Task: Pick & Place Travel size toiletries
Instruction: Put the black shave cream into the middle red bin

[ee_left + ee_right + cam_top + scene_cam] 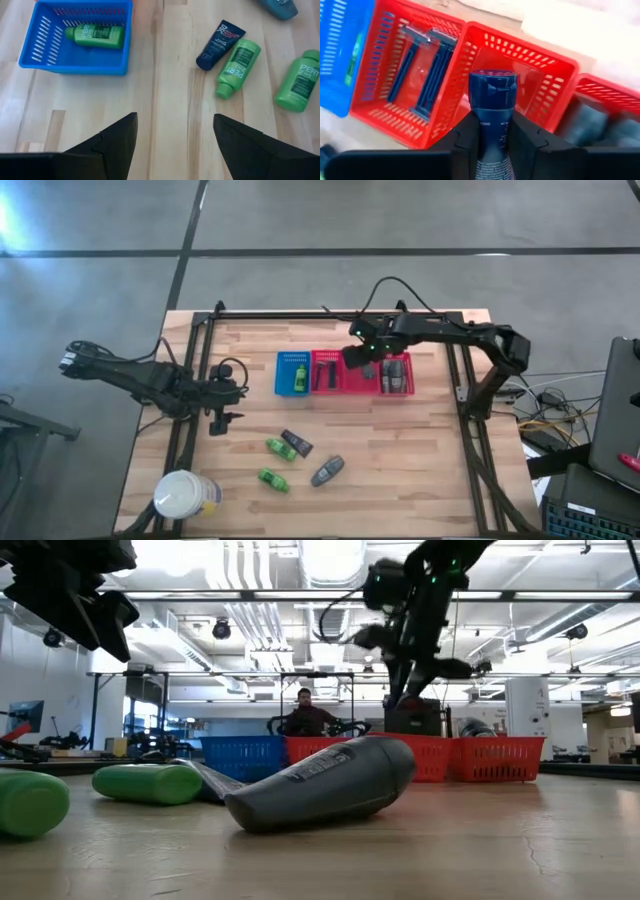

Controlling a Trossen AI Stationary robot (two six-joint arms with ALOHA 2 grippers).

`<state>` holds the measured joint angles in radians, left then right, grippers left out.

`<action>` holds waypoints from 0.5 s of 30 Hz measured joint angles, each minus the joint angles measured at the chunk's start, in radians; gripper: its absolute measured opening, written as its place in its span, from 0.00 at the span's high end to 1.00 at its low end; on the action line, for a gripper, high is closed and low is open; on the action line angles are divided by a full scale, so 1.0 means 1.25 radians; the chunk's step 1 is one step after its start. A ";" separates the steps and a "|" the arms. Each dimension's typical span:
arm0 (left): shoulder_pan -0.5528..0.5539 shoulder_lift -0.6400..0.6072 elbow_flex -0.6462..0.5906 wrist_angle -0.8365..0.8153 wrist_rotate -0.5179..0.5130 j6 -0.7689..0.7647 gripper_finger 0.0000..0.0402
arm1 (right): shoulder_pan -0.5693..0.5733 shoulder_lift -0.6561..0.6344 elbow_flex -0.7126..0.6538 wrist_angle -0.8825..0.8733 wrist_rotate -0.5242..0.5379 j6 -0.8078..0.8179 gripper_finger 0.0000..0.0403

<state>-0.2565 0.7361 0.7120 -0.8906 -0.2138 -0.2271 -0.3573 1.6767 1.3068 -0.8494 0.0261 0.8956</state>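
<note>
Toiletries: three green bottles (280, 448), two razors (422, 65), right fingers (465, 137) gripping dark tube (492, 115), left fingers (117, 137) apart.

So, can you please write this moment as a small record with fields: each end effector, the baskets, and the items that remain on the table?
right end effector: shut on dark tube, above the red baskets
left end effector: open, holding nothing, over bare table
blue basket: one green bottle
red basket with razors: two inside
loose on table: two green bottles, one dark tube, one grey container
white jar: at the table's near left corner
</note>
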 joint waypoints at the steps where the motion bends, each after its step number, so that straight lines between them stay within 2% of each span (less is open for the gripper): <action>1: 0.000 0.000 0.000 0.000 0.000 -0.001 0.34 | -0.004 0.010 -0.004 0.009 -0.012 0.008 0.80; 4: 0.000 0.000 0.000 0.000 -0.009 -0.003 0.34 | 0.004 0.051 -0.007 0.038 -0.016 0.013 0.75; 10: 0.000 0.000 0.000 0.000 -0.017 -0.007 0.34 | 0.011 0.102 -0.007 0.044 0.095 0.056 0.62; 15: 0.000 0.000 0.000 0.000 -0.017 -0.014 0.34 | 0.029 0.077 -0.006 0.036 0.107 -0.064 0.51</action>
<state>-0.2565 0.7364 0.7120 -0.8902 -0.2352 -0.2443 -0.3208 1.7731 1.2987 -0.8040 0.1599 0.8160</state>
